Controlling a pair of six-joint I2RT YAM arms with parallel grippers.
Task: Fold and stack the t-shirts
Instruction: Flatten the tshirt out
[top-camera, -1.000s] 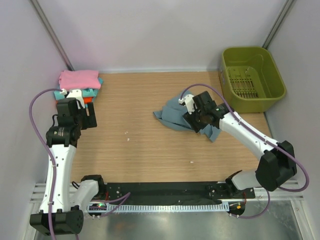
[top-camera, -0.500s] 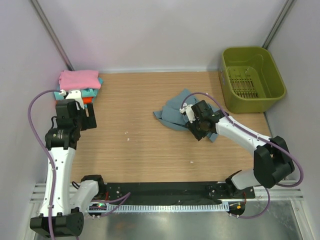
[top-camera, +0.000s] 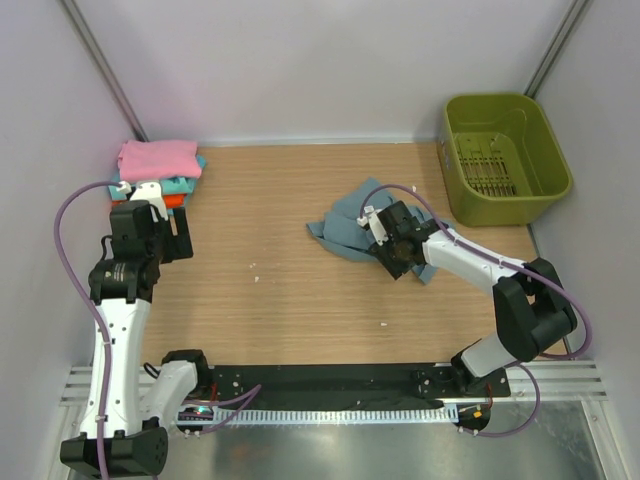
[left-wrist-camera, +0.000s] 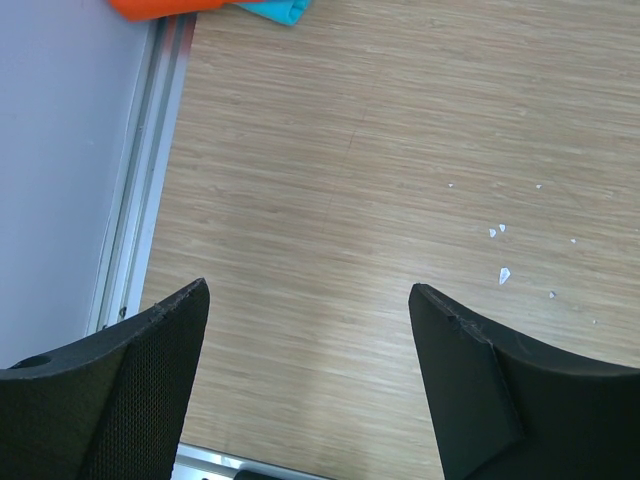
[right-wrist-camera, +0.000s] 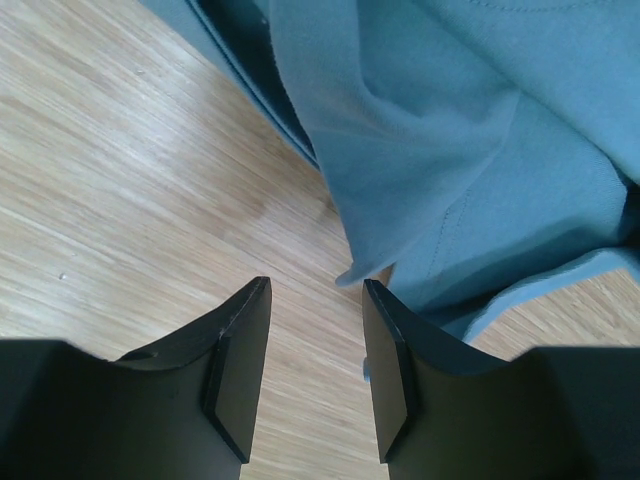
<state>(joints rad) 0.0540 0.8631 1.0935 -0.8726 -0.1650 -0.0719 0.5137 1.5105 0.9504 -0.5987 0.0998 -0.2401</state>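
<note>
A crumpled slate blue-grey t-shirt (top-camera: 350, 225) lies on the wooden table right of centre. My right gripper (top-camera: 392, 247) is low at its near right side. In the right wrist view the shirt (right-wrist-camera: 450, 150) fills the upper right. My right gripper (right-wrist-camera: 315, 285) is open with only bare wood between the jaws, and a cloth edge hangs just ahead of the fingertips. A folded stack sits at the far left, with a pink shirt (top-camera: 158, 156) on top, then teal (top-camera: 192, 180) and orange (top-camera: 175, 200). My left gripper (top-camera: 175, 235) is open and empty just in front of it, over bare wood (left-wrist-camera: 308, 290).
An olive-green plastic basket (top-camera: 500, 98) stands at the far right corner. Orange (left-wrist-camera: 165, 8) and teal (left-wrist-camera: 275, 10) cloth edges show at the top of the left wrist view, beside a metal rail (left-wrist-camera: 140, 200) and the left wall. Small white crumbs (left-wrist-camera: 500, 272) lie on the wood.
My right gripper has moved mostly straight down, to the shirt's near edge, uncovering more of the cloth. The left arm has barely moved.
</note>
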